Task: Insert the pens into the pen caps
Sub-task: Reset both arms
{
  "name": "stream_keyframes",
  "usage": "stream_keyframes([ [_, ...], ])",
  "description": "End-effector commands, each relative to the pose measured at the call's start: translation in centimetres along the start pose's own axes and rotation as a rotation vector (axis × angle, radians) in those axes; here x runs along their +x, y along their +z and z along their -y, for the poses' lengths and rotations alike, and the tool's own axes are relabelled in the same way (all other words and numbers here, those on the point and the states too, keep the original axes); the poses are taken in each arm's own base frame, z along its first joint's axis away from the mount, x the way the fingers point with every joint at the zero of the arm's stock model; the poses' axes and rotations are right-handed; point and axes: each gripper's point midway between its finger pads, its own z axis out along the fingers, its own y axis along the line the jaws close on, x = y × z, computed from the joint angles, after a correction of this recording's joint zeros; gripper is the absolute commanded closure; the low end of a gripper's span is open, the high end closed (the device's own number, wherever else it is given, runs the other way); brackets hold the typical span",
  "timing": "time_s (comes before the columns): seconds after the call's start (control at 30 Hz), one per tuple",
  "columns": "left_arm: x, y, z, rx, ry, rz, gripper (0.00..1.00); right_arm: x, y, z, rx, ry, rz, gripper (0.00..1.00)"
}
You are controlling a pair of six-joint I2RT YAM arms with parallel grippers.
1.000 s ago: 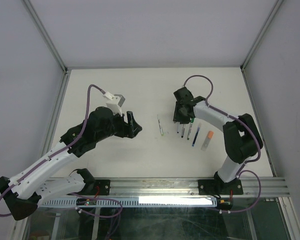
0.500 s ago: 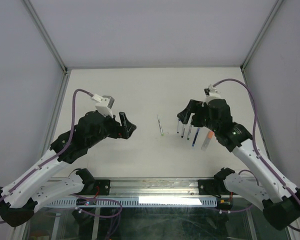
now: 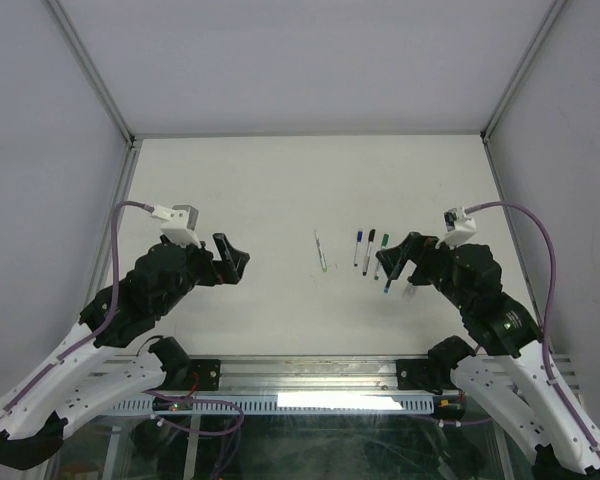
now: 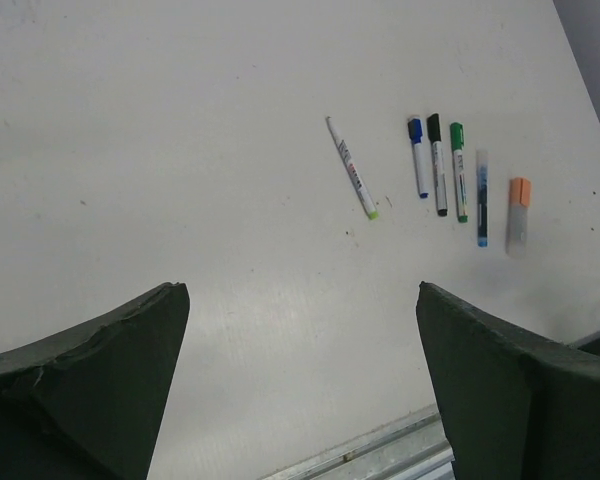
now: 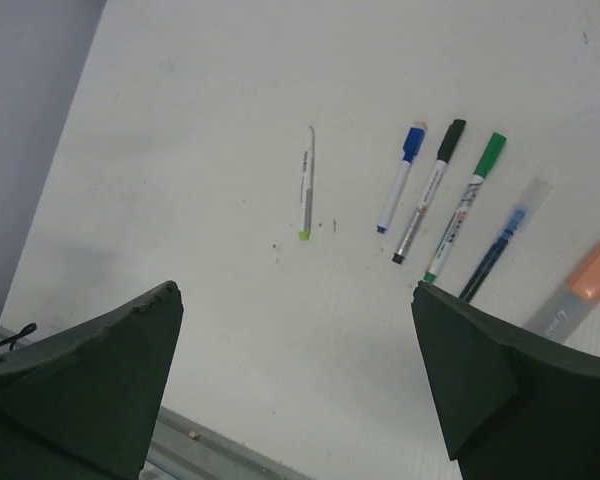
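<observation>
White counter (image 3: pixel 280 180) carries the pens (image 3: pixel 368 252) right of the middle: the blue-capped pen (image 5: pixel 397 190), black-capped pen (image 5: pixel 427 190), green-capped pen (image 5: pixel 465 205) and orange-capped pen (image 5: pixel 592 280) look finished, a thin green-tipped pen (image 5: pixel 306 182) left of them seems uncapped, and the left claw (image 4: pixel 300 290) and right claw (image 5: pixel 295 290) hang at the near side, both spread wide and empty.

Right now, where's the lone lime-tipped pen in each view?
Top external: lone pen at picture centre, left of the blue-capped pen.
Left wrist: the pen lies upper middle, lime tip lower right.
Right wrist: the pen lies just above centre, lime tip down.
Shared landmark: the blue-capped pen, its nearest neighbour on the right in all three.
</observation>
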Motion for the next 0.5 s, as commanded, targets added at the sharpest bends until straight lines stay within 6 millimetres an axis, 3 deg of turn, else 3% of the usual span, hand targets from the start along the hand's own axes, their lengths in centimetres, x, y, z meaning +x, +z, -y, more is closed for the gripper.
stream_keyframes([
  [0.0, -1.3, -0.6, -1.2, -0.055, -0.035, 0.074, 0.01, 1.2, -0.6, 2.1, 0.096, -0.008, -0.035, 0.0],
  [0.27, -1.6, -1.0, -2.2, -0.086, -0.061, 0.118, 0.01, 0.4, -1.5, 1.8, 0.054, -0.023, 0.04, 0.0],
  [0.47, -2.3, -1.6, -2.6, -0.09, -0.082, 0.165, 0.01, 0.9, -0.8, 1.5, 0.039, -0.041, 0.006, 0.0],
])
